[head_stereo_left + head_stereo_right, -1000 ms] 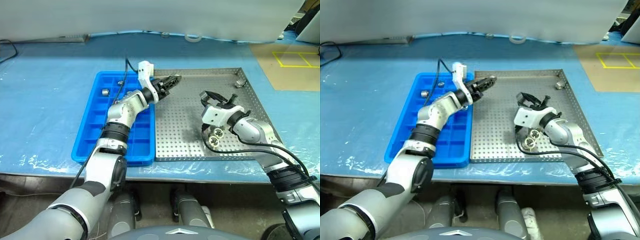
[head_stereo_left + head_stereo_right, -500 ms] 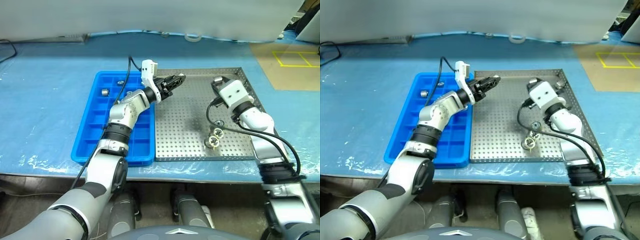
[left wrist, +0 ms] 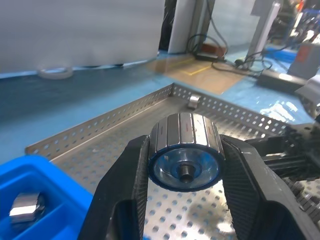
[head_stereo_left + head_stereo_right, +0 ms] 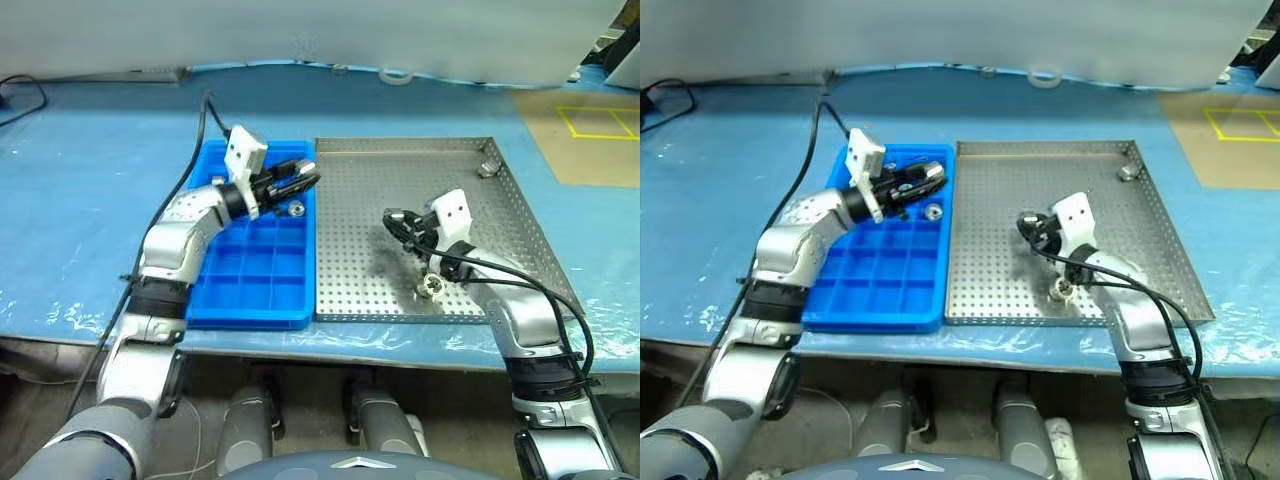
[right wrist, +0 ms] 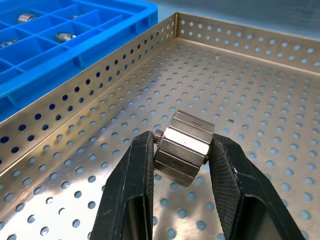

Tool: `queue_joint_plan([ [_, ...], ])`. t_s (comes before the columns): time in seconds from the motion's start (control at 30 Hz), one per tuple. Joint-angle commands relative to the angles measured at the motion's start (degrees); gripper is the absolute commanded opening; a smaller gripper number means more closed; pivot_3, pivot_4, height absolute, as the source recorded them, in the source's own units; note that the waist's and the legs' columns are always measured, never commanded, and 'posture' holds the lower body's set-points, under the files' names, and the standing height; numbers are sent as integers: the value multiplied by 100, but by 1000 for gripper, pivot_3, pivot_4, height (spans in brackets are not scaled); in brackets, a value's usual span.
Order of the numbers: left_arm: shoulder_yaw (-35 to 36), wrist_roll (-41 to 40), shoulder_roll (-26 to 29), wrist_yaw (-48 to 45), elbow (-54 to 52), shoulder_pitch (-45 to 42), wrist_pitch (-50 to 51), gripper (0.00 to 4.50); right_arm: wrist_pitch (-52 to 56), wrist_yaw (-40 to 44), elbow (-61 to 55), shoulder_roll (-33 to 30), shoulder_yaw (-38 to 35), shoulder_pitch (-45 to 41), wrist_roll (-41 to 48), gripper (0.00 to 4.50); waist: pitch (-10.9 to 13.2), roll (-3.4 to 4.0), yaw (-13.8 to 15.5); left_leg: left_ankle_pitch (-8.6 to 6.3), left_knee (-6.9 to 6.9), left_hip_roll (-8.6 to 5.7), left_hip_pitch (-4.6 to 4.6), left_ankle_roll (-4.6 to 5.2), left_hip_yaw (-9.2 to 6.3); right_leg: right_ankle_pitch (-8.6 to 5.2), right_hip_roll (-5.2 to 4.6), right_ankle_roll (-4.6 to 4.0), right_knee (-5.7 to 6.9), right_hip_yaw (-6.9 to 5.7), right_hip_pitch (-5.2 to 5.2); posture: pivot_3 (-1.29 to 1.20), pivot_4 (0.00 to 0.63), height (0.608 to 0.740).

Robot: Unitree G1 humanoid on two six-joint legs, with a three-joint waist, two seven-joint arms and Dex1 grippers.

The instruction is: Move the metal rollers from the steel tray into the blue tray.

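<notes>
My left gripper [image 4: 300, 183] is shut on a metal roller [image 3: 185, 150] and hovers over the far right part of the blue tray [image 4: 235, 300]. One roller [image 4: 296, 209] lies in a compartment just below it, and other compartments hold rollers [image 5: 65, 36] too. My right gripper [image 4: 393, 222] is shut on another ribbed roller [image 5: 184, 141] a little above the middle of the steel tray [image 4: 350, 290]. Loose rollers [image 4: 432, 285] lie on the perforated base near the front, under the right arm, and one more roller [image 4: 487, 168] rests in the far right corner.
The two trays sit side by side on a blue plastic-covered table [image 4: 80, 200]. A roll of tape [image 4: 393, 75] lies at the table's far edge. Black cables run from both wrists.
My left gripper has carried its roller to the left, from over the steel tray's far left corner to over the blue tray. My right gripper rose toward the far right, then came back down to mid-tray.
</notes>
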Motion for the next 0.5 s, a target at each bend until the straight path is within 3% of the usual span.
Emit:
queue_joint_plan([
  [0.03,75,11,337,-66,-601,531,10,1744,-105,2,-92,72,-16,13,5,1163,0,0,-10,2,-4,1,0,-1,0,0,1,0,-1,0,-3,-228,150,740],
  [0.27,575,-106,367,780,-640,777,387,1744,-222,5,144,128,167,-62,-220,1163,1,1,53,15,-8,2,2,-22,-1,0,-1,0,6,-9,1,-186,150,740],
  [0.5,1483,-639,400,1348,-1366,1373,646,1744,-281,157,-432,424,-275,-482,473,1163,1,0,18,16,-17,4,-4,-21,-1,0,2,0,5,-7,-12,-148,150,740],
])
